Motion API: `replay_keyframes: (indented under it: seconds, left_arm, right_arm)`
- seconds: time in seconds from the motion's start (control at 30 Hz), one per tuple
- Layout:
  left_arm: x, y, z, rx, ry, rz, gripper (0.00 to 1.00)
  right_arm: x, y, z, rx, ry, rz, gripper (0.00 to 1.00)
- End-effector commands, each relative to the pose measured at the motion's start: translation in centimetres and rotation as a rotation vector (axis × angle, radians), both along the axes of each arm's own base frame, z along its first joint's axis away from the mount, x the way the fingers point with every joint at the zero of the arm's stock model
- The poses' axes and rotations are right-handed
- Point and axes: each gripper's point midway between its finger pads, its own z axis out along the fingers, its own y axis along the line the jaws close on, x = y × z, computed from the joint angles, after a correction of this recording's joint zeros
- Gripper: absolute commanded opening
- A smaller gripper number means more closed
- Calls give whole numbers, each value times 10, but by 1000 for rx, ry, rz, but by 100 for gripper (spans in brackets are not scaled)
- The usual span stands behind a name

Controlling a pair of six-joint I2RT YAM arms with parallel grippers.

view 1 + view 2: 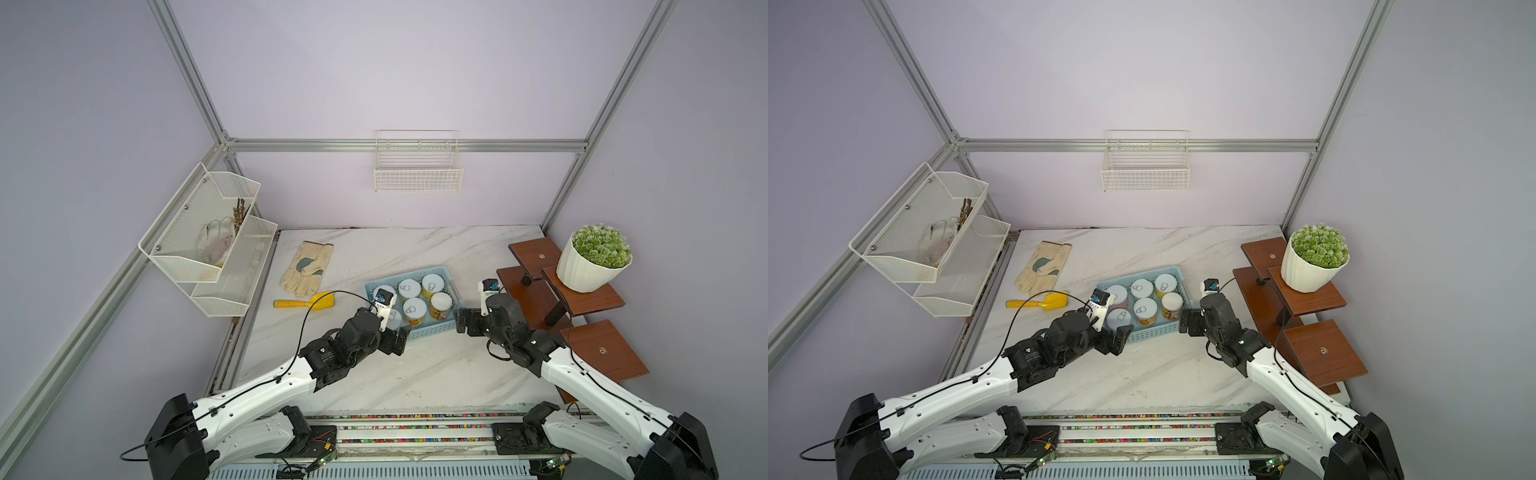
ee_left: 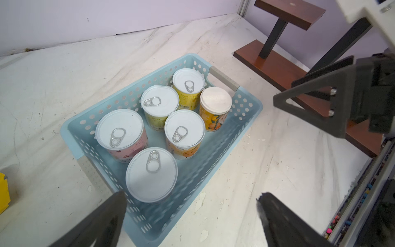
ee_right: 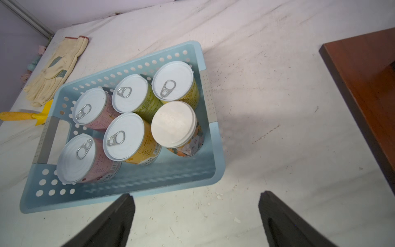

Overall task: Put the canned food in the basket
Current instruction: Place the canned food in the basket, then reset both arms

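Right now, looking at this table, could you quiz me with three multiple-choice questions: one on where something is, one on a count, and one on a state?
1. Where does the yellow scoop lie?
A) in the wire rack on the wall
B) on the table next to the glove
C) on a wooden shelf

2. How many cans stand in the blue basket?
A) three
B) nine
C) six

3. What state are the left claw and right claw in?
A) both open, holding nothing
B) both shut on a can
C) one holds the glove

Answers:
1 B: the scoop rests on the marble beside the glove.
2 C: six lids show inside the rim.
3 A: each wrist view shows its fingers wide apart with nothing between them.
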Motion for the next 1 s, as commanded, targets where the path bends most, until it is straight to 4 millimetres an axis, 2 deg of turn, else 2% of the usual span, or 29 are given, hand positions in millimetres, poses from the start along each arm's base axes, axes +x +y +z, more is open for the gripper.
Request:
replay_keyframes:
  seconds: [0.0,0.13,0.27,0.4,0.63,0.87,0.97]
  left_arm:
    - [14,6,27,-68,-89,18,100]
    - [34,34,40,-63,-188,121,100]
    - [54,71,49,-35,-294,215,100]
    - [68,113,50,3,-380,336,100]
    - [89,191,26,53,-350,605,100]
    - [88,247,-2,151,-390,792,100]
    - [89,260,-14,210,-385,807,100]
  right_arm:
    - [18,-14,28,-39,-152,-75,100]
    - [31,-27,22,-202,-182,-85,100]
    - [48,-46,23,-229,-220,-178,99]
    - [63,-62,24,-209,-236,-232,99]
    - [86,-85,4,-230,-241,-222,100]
    - [97,-92,-4,-255,-321,-175,100]
    - [97,-97,-12,-266,-353,-166,100]
